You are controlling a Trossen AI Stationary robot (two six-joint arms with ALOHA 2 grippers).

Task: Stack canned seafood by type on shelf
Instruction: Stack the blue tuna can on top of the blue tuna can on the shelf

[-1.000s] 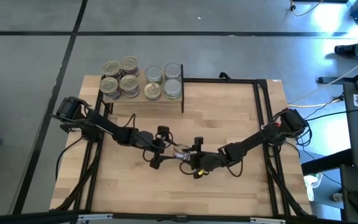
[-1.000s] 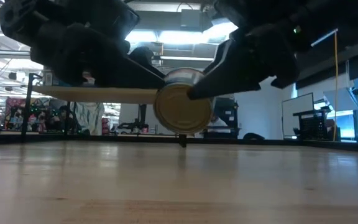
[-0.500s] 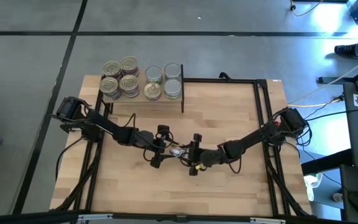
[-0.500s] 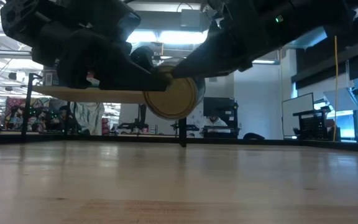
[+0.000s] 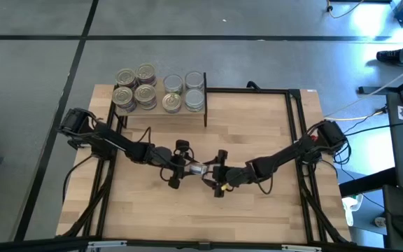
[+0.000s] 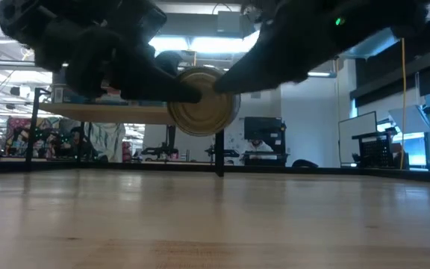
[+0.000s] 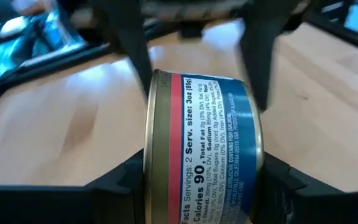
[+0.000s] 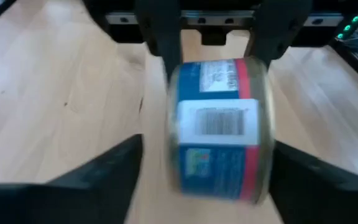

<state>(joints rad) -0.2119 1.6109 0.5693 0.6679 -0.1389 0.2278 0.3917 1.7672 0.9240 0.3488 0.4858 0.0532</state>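
One tin (image 5: 200, 169) with a blue and red label and gold ends hangs in the air over the middle of the table, lying on its side, one gold end (image 6: 202, 101) facing the near edge. My left gripper (image 5: 190, 168) comes from the left and is shut on it. My right gripper (image 5: 214, 173) comes from the right, open, its fingers (image 8: 107, 168) standing wide on either side of the tin (image 8: 219, 137). The shelf (image 5: 161, 113) stands at the far left; several tins (image 5: 135, 87) with gold lids and several silver-topped ones (image 5: 184, 91) sit on it. My left gripper pinches the tin between its two fingers (image 7: 126, 182), one on each flat end, beside the gold rim (image 7: 154, 124). The fingers come in level from the table's left. The tin is lifted clear of the table, lying on its side, its axis running near to far.
A thin black frame (image 5: 289, 112) runs along the far and right sides of the tabletop. Bare wood (image 5: 187, 217) lies under and in front of the grippers. The shelf's plank (image 6: 110, 112) and a black post (image 6: 219, 153) show behind the tin in the low view.
The tin has risen higher above the table and shifted toward the table's left, from the right gripper's side to the left gripper's. Both grippers have stayed close together at the middle of the table.
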